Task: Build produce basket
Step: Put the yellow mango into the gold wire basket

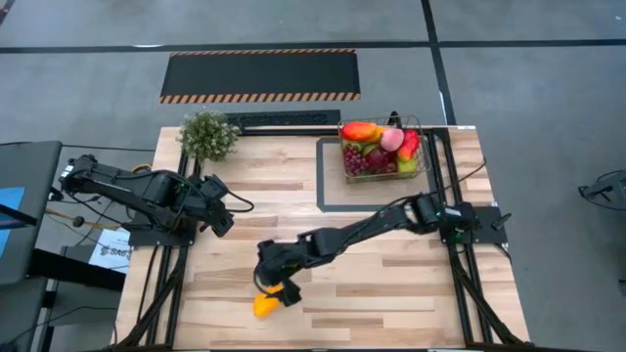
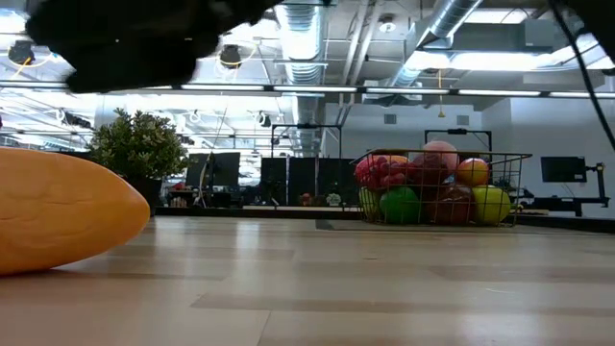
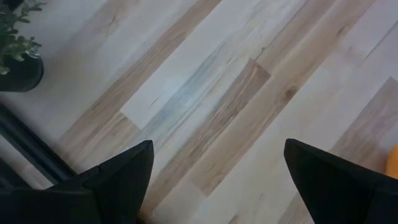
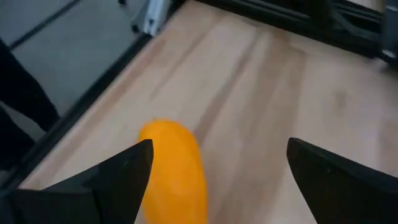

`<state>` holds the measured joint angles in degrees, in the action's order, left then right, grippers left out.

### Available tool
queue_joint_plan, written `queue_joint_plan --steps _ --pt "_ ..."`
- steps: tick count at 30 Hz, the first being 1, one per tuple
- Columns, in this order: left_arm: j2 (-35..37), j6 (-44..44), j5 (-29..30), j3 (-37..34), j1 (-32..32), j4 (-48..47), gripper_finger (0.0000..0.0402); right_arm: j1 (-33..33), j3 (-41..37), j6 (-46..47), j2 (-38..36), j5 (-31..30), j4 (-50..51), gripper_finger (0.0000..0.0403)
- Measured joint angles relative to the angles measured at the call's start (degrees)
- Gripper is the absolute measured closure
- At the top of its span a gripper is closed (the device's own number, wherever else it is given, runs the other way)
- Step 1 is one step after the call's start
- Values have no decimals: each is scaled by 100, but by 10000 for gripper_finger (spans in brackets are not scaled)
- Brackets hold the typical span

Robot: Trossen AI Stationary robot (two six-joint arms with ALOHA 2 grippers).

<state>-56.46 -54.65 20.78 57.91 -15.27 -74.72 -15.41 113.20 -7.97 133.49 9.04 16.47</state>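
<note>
One right pincer [image 4: 214, 180] wide open over orange fruit [image 4: 175, 167], empty.

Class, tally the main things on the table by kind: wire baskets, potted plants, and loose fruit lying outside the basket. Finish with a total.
Wire basket: 1
Potted plant: 1
Loose orange fruit: 1
Total: 3

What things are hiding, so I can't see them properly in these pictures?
- Orange toy fruit: low view, cut off by the picture's edge; high view, partly under the right tool.
- Fruits deep in the basket: high view, covered by the top ones.
- Potted plant: left wrist view, cut off at the corner.
</note>
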Motion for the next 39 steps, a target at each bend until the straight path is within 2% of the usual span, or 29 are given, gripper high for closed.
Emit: queue_joint_plan --steps 6,13,17,20,29,34,39 --pt "-1 81 0 0 0 -3 55 -204 625 75 724 483 -22 17" --pt "-1 194 133 0 0 0 55 -220 652 756 1143 512 165 17" --pt "-1 307 153 0 0 2 55 -111 663 948 1128 448 332 19" --pt "-1 323 153 0 0 2 55 -57 657 951 1128 304 642 37" --pt "-1 398 254 2 0 6 55 -51 673 1223 1076 287 1238 153" --pt "-1 395 246 2 0 20 55 77 646 1060 715 296 1580 156" --pt "-1 356 245 2 0 28 55 556 662 569 36 286 2305 146"
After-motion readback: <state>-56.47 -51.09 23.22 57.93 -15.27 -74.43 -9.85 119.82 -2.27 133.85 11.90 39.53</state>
